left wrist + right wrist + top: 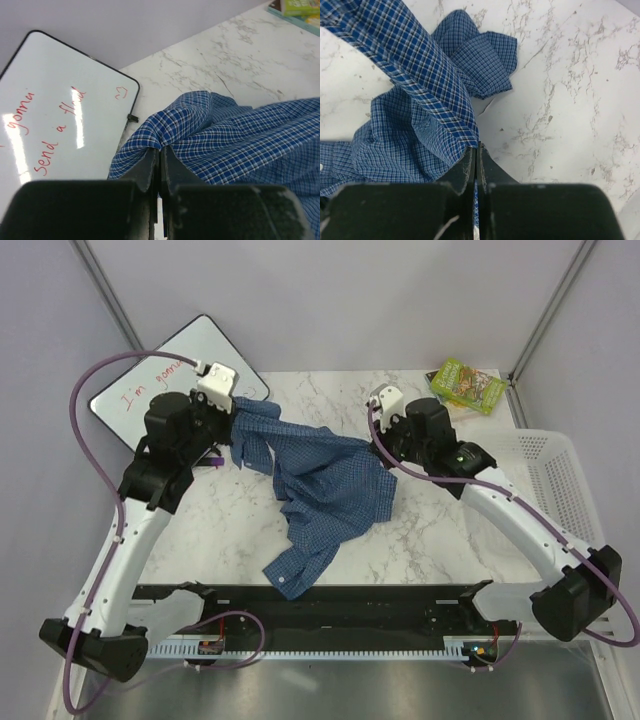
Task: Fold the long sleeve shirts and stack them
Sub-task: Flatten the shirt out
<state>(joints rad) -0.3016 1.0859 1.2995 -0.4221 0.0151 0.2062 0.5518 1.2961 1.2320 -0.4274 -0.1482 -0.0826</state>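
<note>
Whiteboard [65, 115], red marker: "I'm gonna / send a fl…", last word unclear. Green box [467, 386] right of whiteboard: print unreadable.

Black-rimmed whiteboard with red handwriting [170, 370] far left; green printed box [467, 385] far right; white mesh plastic basket [545, 455] right.

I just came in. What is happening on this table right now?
Two robot arms are handling one blue checked shirt on a marble table. The left gripper is shut on the cloth beside a whiteboard. The right gripper is shut on another edge of it, on the right side. The shirt lies rumpled between them, with one end reaching toward the near edge. It is not folded yet.
</note>
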